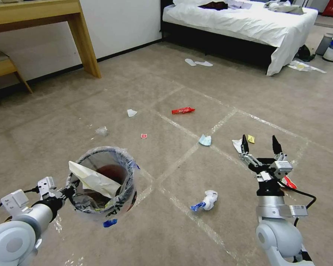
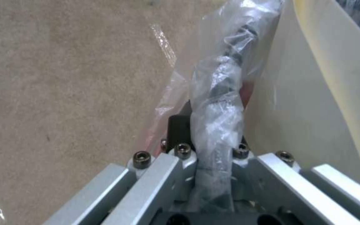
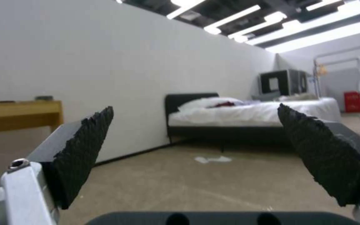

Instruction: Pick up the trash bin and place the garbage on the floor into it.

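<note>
Floor [image 1: 248,92] has plenty of garbage on it: red wrapper [image 1: 182,110], blue mask [image 1: 205,140], white wad [image 1: 209,200]. Trash bin [image 1: 101,183] is lifted, my left claw [image 1: 67,191] clenched on its rim, paper already inside. Right claw [image 1: 259,145] hangs released over the carpet, empty. I'd say we're maybe a quarter done.

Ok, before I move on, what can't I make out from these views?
- Trash bin bottom: head view, a large pale paper and the crinkled liner cover most of it.
- Left gripper jaws: both views, liner plastic wraps the rim where they clamp.
- Red scrap by the right gripper: head view, its wrist blocks most of it.
- Small red square: too small to identify.
</note>
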Robot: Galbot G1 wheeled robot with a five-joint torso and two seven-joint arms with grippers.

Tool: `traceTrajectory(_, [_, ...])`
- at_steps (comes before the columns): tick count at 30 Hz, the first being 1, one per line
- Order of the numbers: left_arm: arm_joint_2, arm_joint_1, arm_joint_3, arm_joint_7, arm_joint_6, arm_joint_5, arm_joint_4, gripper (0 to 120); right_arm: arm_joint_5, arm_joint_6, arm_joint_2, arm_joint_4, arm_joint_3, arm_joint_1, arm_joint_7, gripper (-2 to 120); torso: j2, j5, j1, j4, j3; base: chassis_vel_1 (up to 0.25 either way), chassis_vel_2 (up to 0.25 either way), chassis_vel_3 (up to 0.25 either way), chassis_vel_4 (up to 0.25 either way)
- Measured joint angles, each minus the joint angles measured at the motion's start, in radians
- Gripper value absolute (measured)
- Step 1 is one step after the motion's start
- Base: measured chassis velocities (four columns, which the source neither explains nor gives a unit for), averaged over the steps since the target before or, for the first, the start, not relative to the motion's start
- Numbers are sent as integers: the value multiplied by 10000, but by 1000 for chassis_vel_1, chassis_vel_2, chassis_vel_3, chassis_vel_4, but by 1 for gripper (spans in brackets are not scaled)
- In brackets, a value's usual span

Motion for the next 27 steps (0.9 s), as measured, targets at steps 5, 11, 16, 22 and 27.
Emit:
traceTrajectory(5, [-36,32,-1,48,-22,74,7,1,351,-1447,-160,-216,-313,213,1433,100,0,0,-2,0,-1,0,0,0,0])
traceTrajectory(11, [-28,-21,-1,67,-76,117,107,1,3043,-5615,-400,-945,-962,675,4679,100,0,2,-1,-3,0,0,0,0,0])
traceTrajectory(16, [-27,-37,38,70,-85,185,216,1,6697,-8039,-44,-2643,-1410,1891,6632,100,1,0,-1,1,0,0,0,0,0])
traceTrajectory(22, [-75,-50,59,72,-101,264,295,1,7253,-8244,425,-4650,-1960,2877,6936,100,0,0,-1,-1,-1,0,0,0,0])
traceTrajectory(27, [-111,-16,60,90,-116,334,326,1,7202,-8270,709,-5961,-2286,3432,6501,100,0,1,-1,-1,0,0,0,0,0])
